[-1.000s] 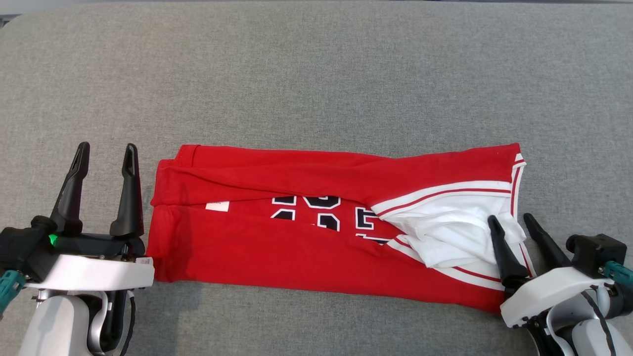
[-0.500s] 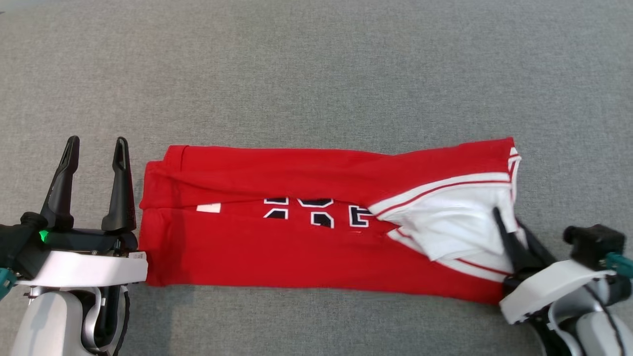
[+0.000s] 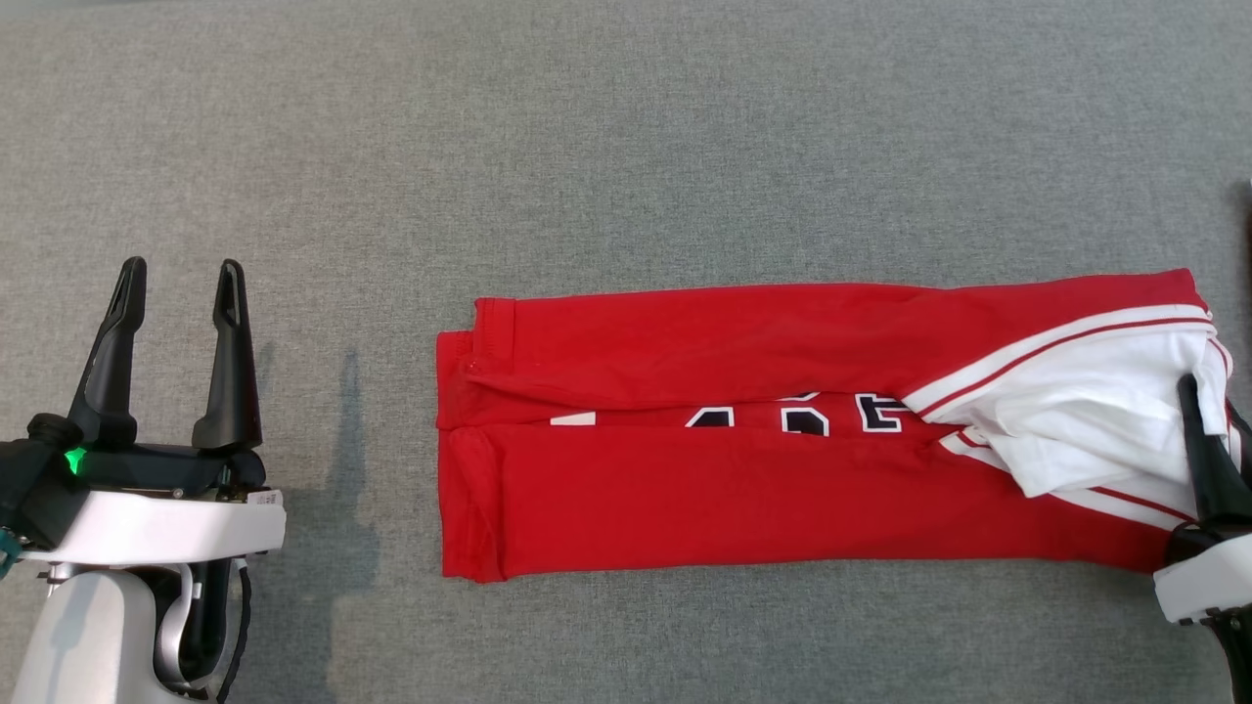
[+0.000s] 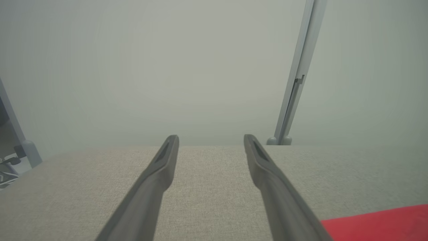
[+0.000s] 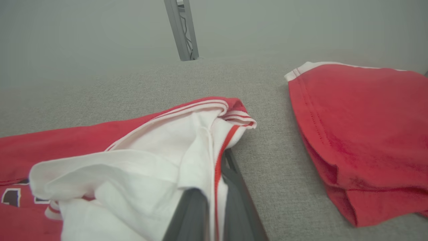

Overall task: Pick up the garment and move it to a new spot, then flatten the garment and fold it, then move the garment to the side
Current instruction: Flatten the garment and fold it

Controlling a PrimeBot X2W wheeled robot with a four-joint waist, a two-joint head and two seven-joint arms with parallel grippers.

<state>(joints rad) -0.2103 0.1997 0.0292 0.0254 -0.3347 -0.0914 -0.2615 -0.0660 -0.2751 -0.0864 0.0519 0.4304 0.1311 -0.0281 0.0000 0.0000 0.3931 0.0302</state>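
The garment (image 3: pixel 743 489) is a red jersey with dark numbers and white, red-striped trim, folded into a long strip on the grey fabric surface (image 3: pixel 626 147). At the head view's right edge my right gripper (image 3: pixel 1209 416) is shut on the garment's white right end. In the right wrist view, the right gripper (image 5: pixel 214 192) has its dark fingers (image 5: pixel 235 187) closed on the garment (image 5: pixel 140 150) at its white, red-trimmed edge, with the tips hidden under cloth. My left gripper (image 3: pixel 178 284) stands open and empty, well left of the garment's left end. The left gripper (image 4: pixel 211 140) has a red garment corner (image 4: pixel 378 222) to its lower right.
A second red cloth (image 5: pixel 361 134) lies folded on the surface just right of the held end in the right wrist view. A grey metal post (image 4: pixel 294 83) stands past the far edge. Grey fabric stretches wide beyond the garment and around my left gripper.
My right gripper shut on the garment's white end and dragged the whole strip to the right, opening a gap between its left end and my left gripper, which stayed open.
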